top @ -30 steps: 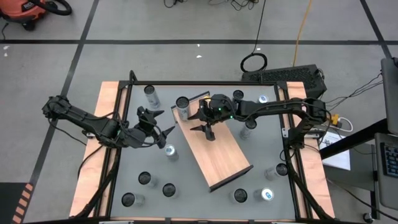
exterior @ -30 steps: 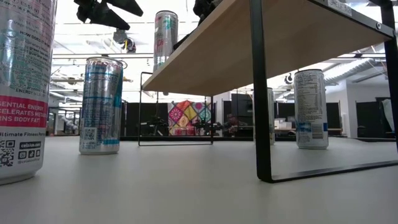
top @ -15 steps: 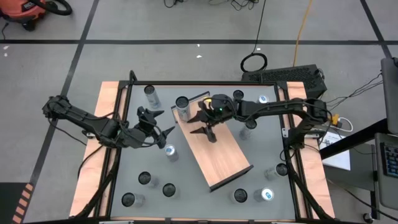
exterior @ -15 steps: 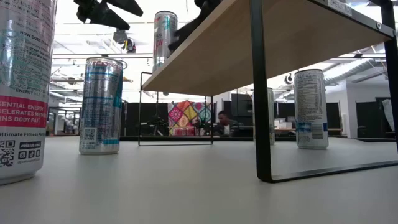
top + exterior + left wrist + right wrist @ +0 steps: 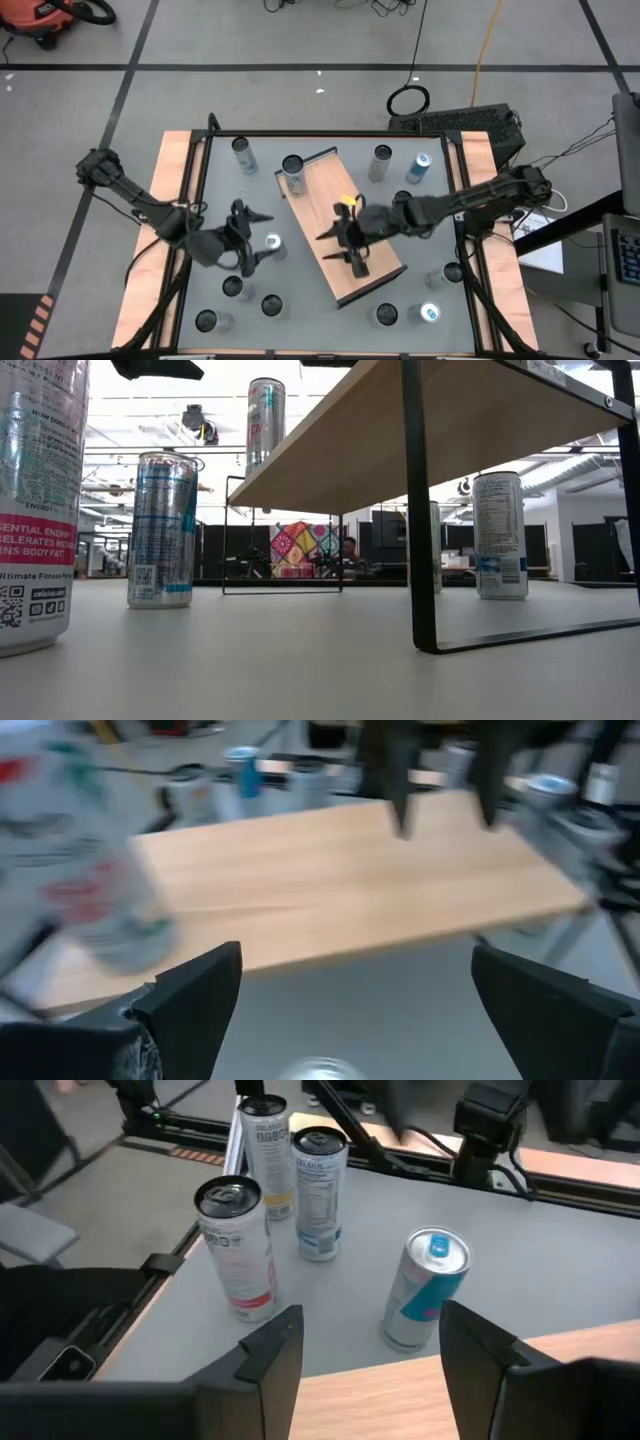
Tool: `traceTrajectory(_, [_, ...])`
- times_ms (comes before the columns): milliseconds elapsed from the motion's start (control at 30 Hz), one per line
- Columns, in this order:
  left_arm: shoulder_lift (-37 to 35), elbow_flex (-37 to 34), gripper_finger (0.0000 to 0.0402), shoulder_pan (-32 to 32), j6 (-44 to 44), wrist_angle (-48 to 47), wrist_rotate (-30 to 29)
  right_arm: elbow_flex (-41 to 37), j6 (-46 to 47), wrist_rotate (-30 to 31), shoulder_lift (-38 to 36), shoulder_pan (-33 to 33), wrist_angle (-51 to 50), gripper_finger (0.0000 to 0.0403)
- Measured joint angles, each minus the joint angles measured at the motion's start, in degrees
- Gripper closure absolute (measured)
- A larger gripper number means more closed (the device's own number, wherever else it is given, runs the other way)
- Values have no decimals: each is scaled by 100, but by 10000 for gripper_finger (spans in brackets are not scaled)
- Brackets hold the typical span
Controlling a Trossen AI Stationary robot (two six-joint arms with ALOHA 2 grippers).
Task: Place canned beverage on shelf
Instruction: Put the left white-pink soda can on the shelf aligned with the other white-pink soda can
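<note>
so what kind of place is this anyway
Probably a robotics lab or workshop: taped lines on a concrete floor, a shop vacuum in the corner, and a framed table with drink cans around a wooden shelf.

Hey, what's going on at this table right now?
A two-armed robot is stocking cans onto a wooden shelf. One can stands at the shelf's far corner. The right gripper hovers over the shelf's middle, jaws open and empty. The left gripper, jaws wide open, is beside a can on the table. Other cans wait around.
</note>
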Motion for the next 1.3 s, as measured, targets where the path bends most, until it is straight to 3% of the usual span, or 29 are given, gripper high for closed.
traceTrajectory(133, [416,14,13,-499,320,551,20,0,192,979,1,488,26,236])
traceTrajectory(267, [860,237,13,-900,377,688,29,0,351,1525,0,840,230,236])
traceTrajectory(600, [1825,645,13,-1594,362,638,-27,0,743,1501,0,1325,286,236])
traceTrajectory(867, [1910,684,13,-1911,383,610,495,0,908,1501,0,1591,249,236])
traceTrajectory(1300, [1912,684,13,-1649,392,215,835,0,911,1501,7,1821,405,236])
